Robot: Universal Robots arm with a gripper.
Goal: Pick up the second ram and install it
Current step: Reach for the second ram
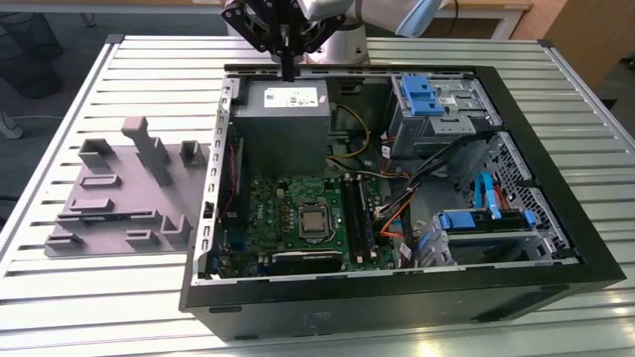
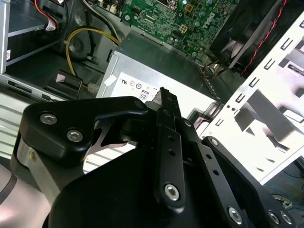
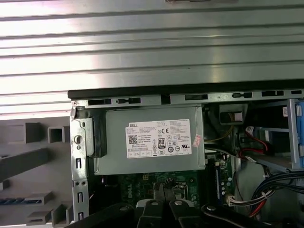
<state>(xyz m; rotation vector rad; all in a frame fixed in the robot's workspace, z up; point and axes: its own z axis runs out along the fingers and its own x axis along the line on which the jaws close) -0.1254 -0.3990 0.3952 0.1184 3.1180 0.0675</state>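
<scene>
Ribbed metal table (image 1: 100, 312), dark grey floor (image 1: 59, 85) beyond, wooden furniture (image 1: 595, 37) behind

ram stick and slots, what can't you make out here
- Ram stick: whether the gripper holds it; exterior view, too small and dark.
- Memory slots: filled or not; exterior view, too small.
- Grey tray: first wrist view, cut off by the edge.

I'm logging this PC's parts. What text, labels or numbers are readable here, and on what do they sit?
White label on the power supply: a DELL heading, rows of fine print, certification marks and a code square, the fine print too small to quote reliably.
Small sticker at that label's edge: blurred, unreadable.
Motherboard: white board markings, too small to read.
</scene>
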